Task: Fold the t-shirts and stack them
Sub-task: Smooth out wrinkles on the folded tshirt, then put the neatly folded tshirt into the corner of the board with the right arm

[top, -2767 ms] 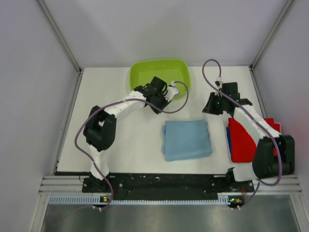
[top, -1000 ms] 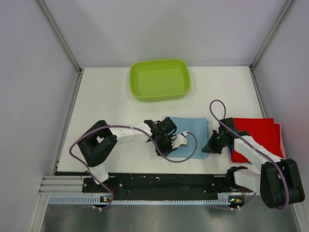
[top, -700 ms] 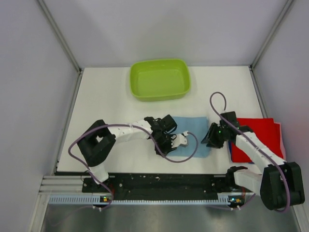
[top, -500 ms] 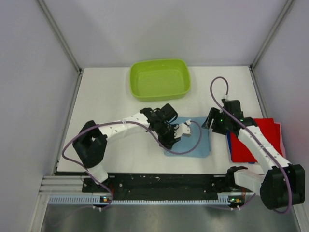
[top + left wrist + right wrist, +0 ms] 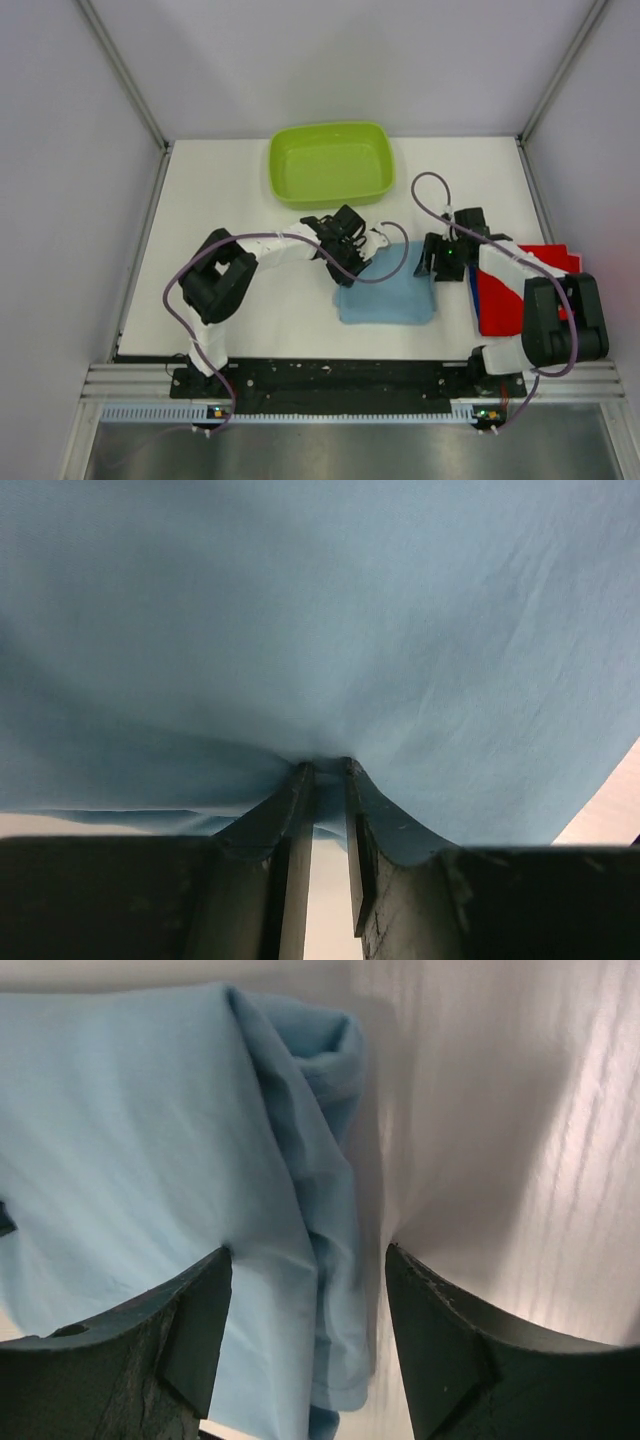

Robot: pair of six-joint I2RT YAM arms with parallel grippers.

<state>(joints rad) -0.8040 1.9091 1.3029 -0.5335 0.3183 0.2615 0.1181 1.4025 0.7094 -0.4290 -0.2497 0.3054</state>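
The folded light blue t-shirt (image 5: 390, 295) lies flat mid-table. My left gripper (image 5: 352, 260) is at its far left corner; in the left wrist view the gripper (image 5: 325, 770) is slightly open on the blue cloth (image 5: 320, 610). My right gripper (image 5: 440, 262) is at the shirt's far right corner. In the right wrist view it (image 5: 308, 1255) is open, straddling the shirt's bunched right edge (image 5: 330, 1160), one finger over cloth, the other over bare table. A folded red t-shirt (image 5: 505, 295) lies at the right, with a sliver of a darker blue one (image 5: 471, 285) under it.
The lime-green plastic basin (image 5: 275, 165) stands at the back centre, just beyond the left gripper. White table (image 5: 220, 220) stretches left of the shirt. Metal posts and grey walls enclose the table. Purple cables loop over both arms.
Both grippers have moved down and toward the bases, to the shirt. The left arm's cable loop now lies across the shirt's far part.
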